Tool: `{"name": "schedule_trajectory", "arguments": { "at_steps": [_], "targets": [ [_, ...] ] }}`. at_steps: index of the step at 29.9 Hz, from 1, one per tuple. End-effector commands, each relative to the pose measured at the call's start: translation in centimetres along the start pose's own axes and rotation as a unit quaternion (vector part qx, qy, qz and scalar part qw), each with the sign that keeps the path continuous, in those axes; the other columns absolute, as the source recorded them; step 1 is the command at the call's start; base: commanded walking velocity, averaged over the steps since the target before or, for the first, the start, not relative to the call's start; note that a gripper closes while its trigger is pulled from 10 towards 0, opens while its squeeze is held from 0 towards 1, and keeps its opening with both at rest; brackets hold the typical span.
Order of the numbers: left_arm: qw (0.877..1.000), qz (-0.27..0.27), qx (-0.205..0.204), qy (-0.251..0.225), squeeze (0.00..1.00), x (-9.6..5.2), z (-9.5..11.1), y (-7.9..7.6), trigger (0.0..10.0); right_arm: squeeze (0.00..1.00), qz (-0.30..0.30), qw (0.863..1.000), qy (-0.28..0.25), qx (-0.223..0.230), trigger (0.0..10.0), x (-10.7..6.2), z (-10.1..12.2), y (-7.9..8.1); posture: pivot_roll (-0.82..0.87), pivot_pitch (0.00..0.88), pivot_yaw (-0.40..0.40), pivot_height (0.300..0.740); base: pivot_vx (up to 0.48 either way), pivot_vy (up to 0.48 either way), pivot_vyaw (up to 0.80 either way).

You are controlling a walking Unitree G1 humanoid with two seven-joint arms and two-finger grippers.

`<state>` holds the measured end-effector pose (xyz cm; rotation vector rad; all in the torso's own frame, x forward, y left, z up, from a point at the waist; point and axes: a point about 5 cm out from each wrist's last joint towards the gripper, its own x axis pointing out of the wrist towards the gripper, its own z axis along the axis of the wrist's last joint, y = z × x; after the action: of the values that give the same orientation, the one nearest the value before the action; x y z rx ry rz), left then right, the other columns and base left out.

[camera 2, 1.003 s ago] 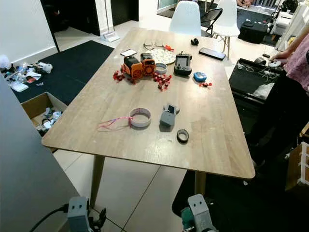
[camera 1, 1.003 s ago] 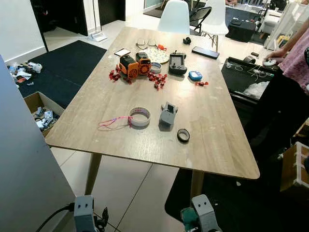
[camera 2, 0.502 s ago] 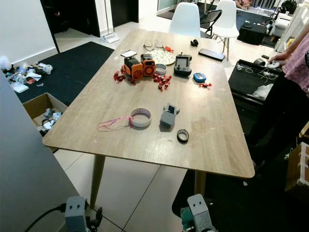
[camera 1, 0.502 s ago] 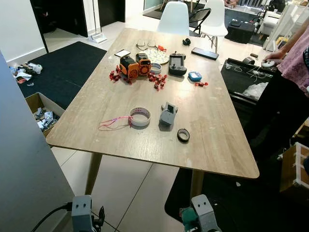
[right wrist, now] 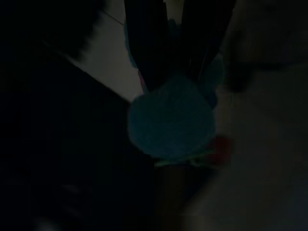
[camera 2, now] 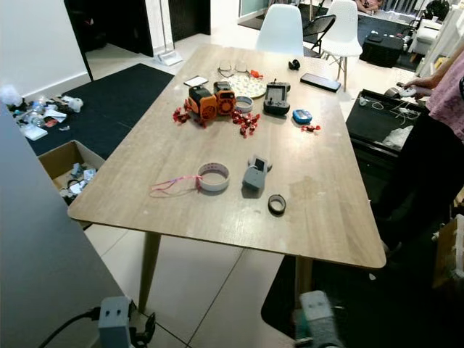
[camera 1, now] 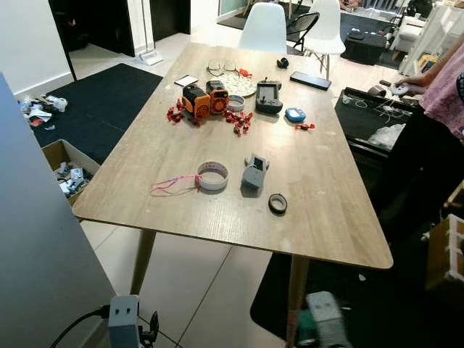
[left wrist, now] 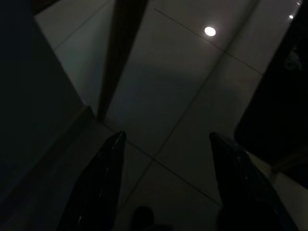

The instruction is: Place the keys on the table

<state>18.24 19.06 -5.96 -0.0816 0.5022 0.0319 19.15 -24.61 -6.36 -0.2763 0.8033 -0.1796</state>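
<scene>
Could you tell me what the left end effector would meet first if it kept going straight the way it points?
Most likely the tiled floor: the left end effector hangs open, aimed down beside the table leg, with nothing between.

1. The table is of light wood with a fine grain pattern.
2. Around the middle of the table: a white tape roll with a pink string, a grey block and a black ring.
3. On the far half of the table: two orange and black devices, small red pieces, a black controller, a blue item.
4. Beyond the table stand white chairs.
5. Left of the table lies a dark rug on pale tiles.
6. The right gripper holds a teal round thing (very dark view) with a spot of red.
</scene>
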Motion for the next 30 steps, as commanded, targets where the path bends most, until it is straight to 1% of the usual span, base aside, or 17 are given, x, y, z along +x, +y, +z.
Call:
{"name": "schedule_trajectory", "arguments": {
  "at_steps": [1,2,3,6,11,13,17,20,24,25,26,27,28,29,30],
  "targets": [
    [1.000,-0.006,0.003,0.002,0.00,-0.2,-0.2,-0.1,10.0,0.00,-0.025,1.000,0.009,0.015,10.0,-0.1,-0.5,-0.5,0.06,0.061,-0.067,0.740,0.000,0.000,0.00],
    [1.000,-0.007,0.001,-0.001,0.00,-0.1,-0.1,-0.2,10.0,0.00,-0.054,0.998,-0.007,0.015,10.0,-0.1,-0.1,-1.5,0.06,0.061,-0.068,0.740,0.000,0.000,0.00],
    [1.000,-0.007,0.001,-0.001,0.00,-0.1,-0.1,-0.2,10.0,0.00,-0.054,0.998,-0.007,0.015,10.0,-0.1,-0.1,-1.5,0.06,0.061,-0.068,0.740,0.000,0.000,0.00],
    [1.000,-0.008,0.000,-0.003,0.00,0.0,0.0,-0.3,10.0,0.00,-0.062,0.997,-0.033,0.008,10.0,0.0,0.8,-1.9,0.06,0.062,-0.070,0.740,0.000,0.000,0.00],
    [1.000,-0.008,-0.002,-0.004,0.00,0.0,0.0,-0.4,10.0,0.00,-0.058,0.997,-0.058,0.008,10.0,0.2,1.8,-1.4,0.06,0.062,-0.073,0.740,0.000,0.000,0.00],
    [1.000,-0.008,-0.002,-0.005,0.00,0.0,0.0,-0.4,10.0,0.00,-0.059,0.997,-0.058,0.008,10.0,0.2,1.9,-1.3,0.06,0.062,-0.073,0.740,0.000,0.000,0.00],
    [1.000,-0.007,-0.002,-0.004,0.00,-0.1,-0.1,-0.4,10.0,0.00,-0.057,0.997,-0.049,0.012,10.0,0.2,1.6,-0.6,0.06,0.061,-0.077,0.740,0.000,0.000,0.00],
    [1.000,-0.008,-0.002,-0.004,0.00,-0.1,-0.1,-0.4,10.0,0.00,-0.057,0.998,-0.038,0.011,10.0,0.1,1.3,-0.5,0.06,0.060,-0.075,0.740,0.000,0.000,0.00],
    [1.000,-0.009,-0.001,-0.005,0.00,-0.1,0.0,-0.4,10.0,0.00,-0.043,0.999,-0.020,0.010,10.0,0.0,0.5,-0.3,0.06,0.062,-0.073,0.740,0.000,0.000,0.00],
    [1.000,-0.010,-0.001,-0.005,0.00,0.0,0.0,-0.4,10.0,0.00,-0.025,0.999,-0.010,0.024,10.0,0.0,0.2,0.1,0.06,0.062,-0.071,0.740,0.000,0.000,0.00],
    [1.000,-0.010,-0.001,-0.005,0.00,0.0,0.0,-0.4,10.0,0.00,-0.025,0.999,-0.010,0.024,10.0,0.0,0.2,0.1,0.06,0.062,-0.071,0.740,0.000,0.000,0.00],
    [1.000,-0.011,-0.001,-0.005,0.00,0.0,0.0,-0.4,10.0,0.00,0.008,0.999,-0.006,0.038,10.0,-0.1,0.0,0.9,0.06,0.061,-0.071,0.740,0.000,0.000,0.00],
    [1.000,-0.012,0.000,-0.005,0.00,0.0,0.0,-0.5,10.0,0.00,0.042,0.998,-0.008,0.038,10.0,-0.2,0.0,1.7,0.06,0.062,-0.071,0.740,0.000,0.000,0.00],
    [1.000,-0.012,0.000,-0.005,0.00,0.0,0.0,-0.5,10.0,0.00,0.042,0.998,-0.008,0.038,10.0,-0.2,0.0,1.7,0.06,0.062,-0.071,0.740,0.000,0.000,0.00],
    [1.000,-0.013,0.000,-0.005,0.00,0.0,0.0,-0.5,10.0,0.00,0.061,0.997,-0.009,0.038,10.0,-0.2,0.0,2.2,0.06,0.062,-0.071,0.740,0.000,0.000,0.00]
  ]
}}
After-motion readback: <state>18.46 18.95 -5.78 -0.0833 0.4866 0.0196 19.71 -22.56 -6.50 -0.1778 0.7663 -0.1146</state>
